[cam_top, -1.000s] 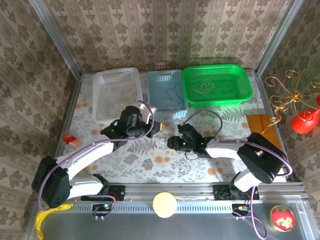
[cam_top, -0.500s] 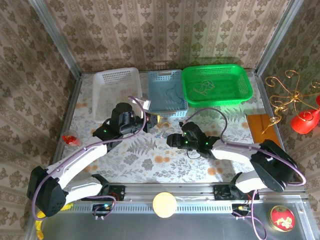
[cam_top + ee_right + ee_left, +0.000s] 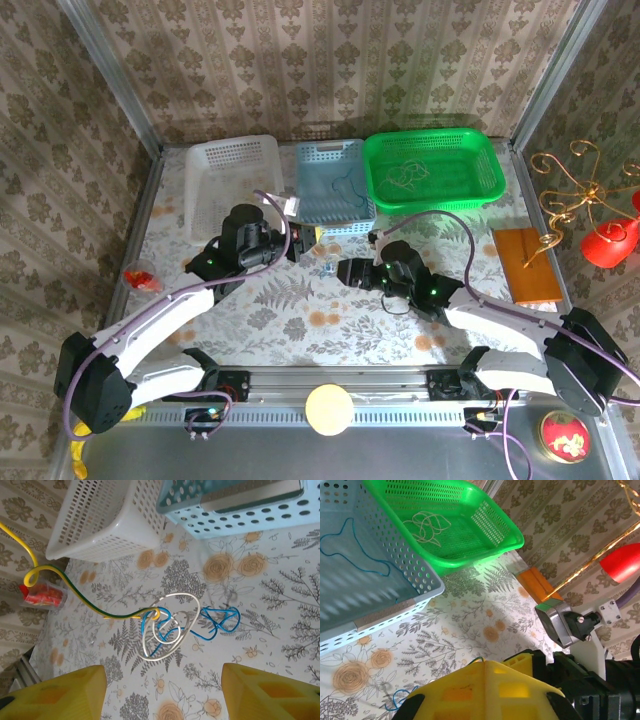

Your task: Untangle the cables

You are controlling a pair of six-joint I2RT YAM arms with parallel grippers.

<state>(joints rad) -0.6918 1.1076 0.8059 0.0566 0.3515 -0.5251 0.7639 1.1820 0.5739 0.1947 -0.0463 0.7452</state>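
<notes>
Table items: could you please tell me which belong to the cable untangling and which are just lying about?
Job: white cable, blue cable and yellow-green cable, knotted together; probably the white basket, blue basket and green basket.
Lying about: red packet, orange board.

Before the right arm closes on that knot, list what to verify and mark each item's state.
1. Right gripper open and empty: ok.
2. Left gripper shut on the yellow-green cable: ok.
3. Knot on the table, ahead of the right gripper: ok.
4. White cable and blue cable free of the yellow-green cable: not ok, all three loop together.
5. Knot apart from the light blue basket: ok.
6. Which strand crosses on top: cannot tell.
</notes>
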